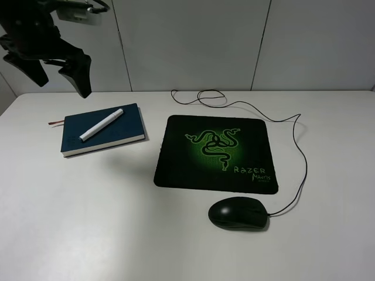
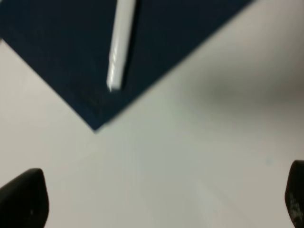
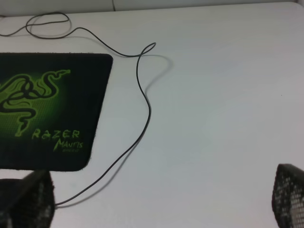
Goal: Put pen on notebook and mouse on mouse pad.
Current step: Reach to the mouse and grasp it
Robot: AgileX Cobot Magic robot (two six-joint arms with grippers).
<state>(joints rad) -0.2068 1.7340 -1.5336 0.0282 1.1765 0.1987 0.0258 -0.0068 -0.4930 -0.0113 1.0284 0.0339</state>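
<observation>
The white pen [image 1: 101,124] lies diagonally on the dark blue notebook [image 1: 126,126] at the table's left. My left gripper [image 1: 63,86] hangs open high above the table, just in front of the notebook; the left wrist view shows the pen [image 2: 121,45] and notebook [image 2: 156,38] blurred, beyond its spread fingers [image 2: 21,199]. The black mouse [image 1: 238,213] rests on the bare table just in front of the mouse pad [image 1: 215,153], not on it. My right gripper [image 3: 159,204] is open over the table right of the mouse pad [image 3: 47,109]; the mouse itself shows only partly there.
The mouse's thin black cable [image 1: 302,158] curves round the pad's right side and loops at the back of the table [image 1: 205,96]; it also crosses the right wrist view [image 3: 142,109]. A grey panelled wall stands behind the white table [image 1: 88,222].
</observation>
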